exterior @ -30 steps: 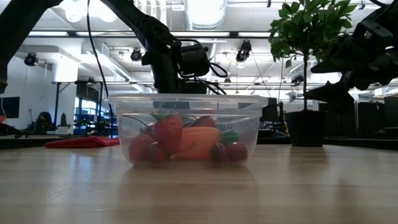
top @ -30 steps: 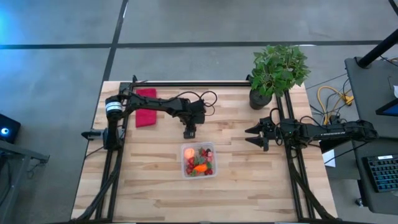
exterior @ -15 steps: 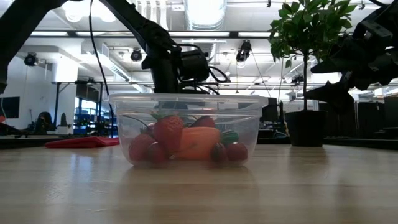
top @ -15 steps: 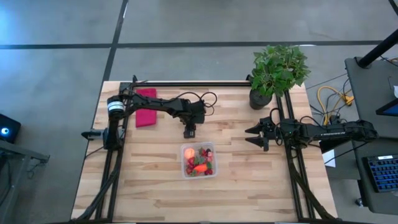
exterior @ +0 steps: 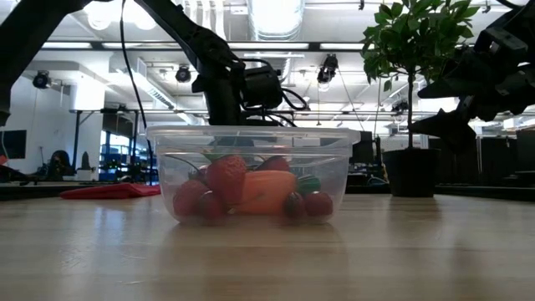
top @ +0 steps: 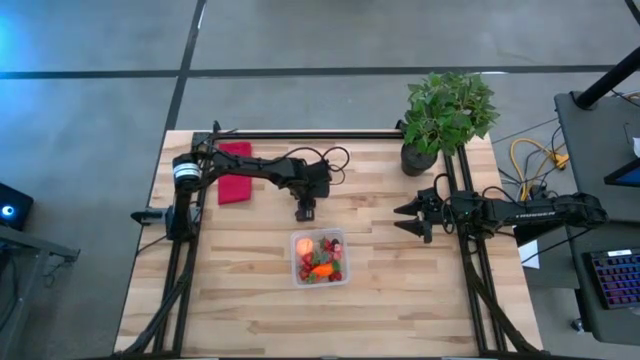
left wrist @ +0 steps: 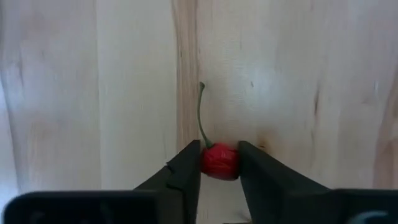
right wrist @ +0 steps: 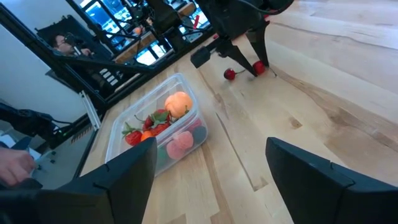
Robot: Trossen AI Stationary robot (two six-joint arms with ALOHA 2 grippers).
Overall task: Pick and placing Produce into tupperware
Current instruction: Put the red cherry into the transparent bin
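Two dark fingers of the left gripper point(left wrist: 219, 163) close on a small round red cherry with a thin green stem point(left wrist: 219, 160), one finger pressing each side, the stem rising up past the fingertips over the pale wooden table point(left wrist: 93, 93). Seen from above, that gripper point(top: 305, 213) points down at the table, and the small clear squarish plastic tupperware with rounded corners point(top: 319, 257) sits just beyond it toward the near edge, close but apart. Inside the tupperware lie red strawberries point(exterior: 226, 177), an orange carrot with a green top point(exterior: 266, 192) and a pale orange-pink round fruit point(right wrist: 178, 103), with small dark red berries low against the wall. A second small red cherry point(right wrist: 229, 74) lies on the table just beside the left gripper, apart from its fingers. The right gripper point(top: 411, 217) hangs well off to the side of the tupperware, its fingers spread wide and grasping nothing. A green potted plant point(top: 445, 115) stands behind the right gripper, and a flat red cloth point(top: 235, 172) lies behind the left arm
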